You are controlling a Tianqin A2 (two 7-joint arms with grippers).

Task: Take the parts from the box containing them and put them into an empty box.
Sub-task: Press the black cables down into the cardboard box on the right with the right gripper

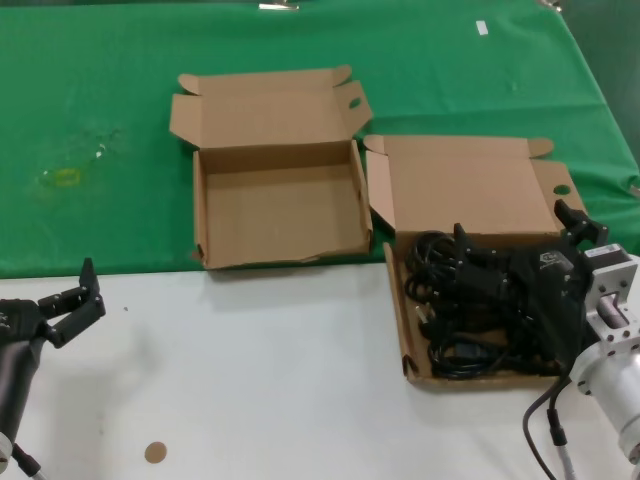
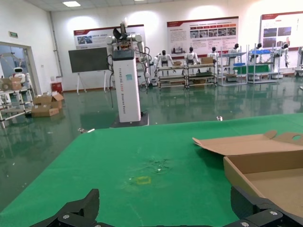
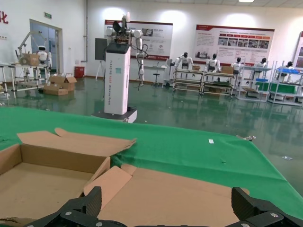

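Nothing moved yet: all cords (image 1: 470, 310) sit in the long box (image 1: 397, 300) on the right, square box (image 1: 280, 215) beside it empty, right gripper (image 1: 520, 255) jaws open low over the cords, left gripper (image 1: 70, 300) open, parked well apart.

The parts (image 1: 470, 305) lay in the longer box (image 1: 470, 190) directly beneath the right gripper (image 1: 520, 235); the squarish box (image 1: 275, 205) sat to its left.

right gripper (image 1: 515, 245) hiding some parts (image 1: 440, 300), left arm cut off
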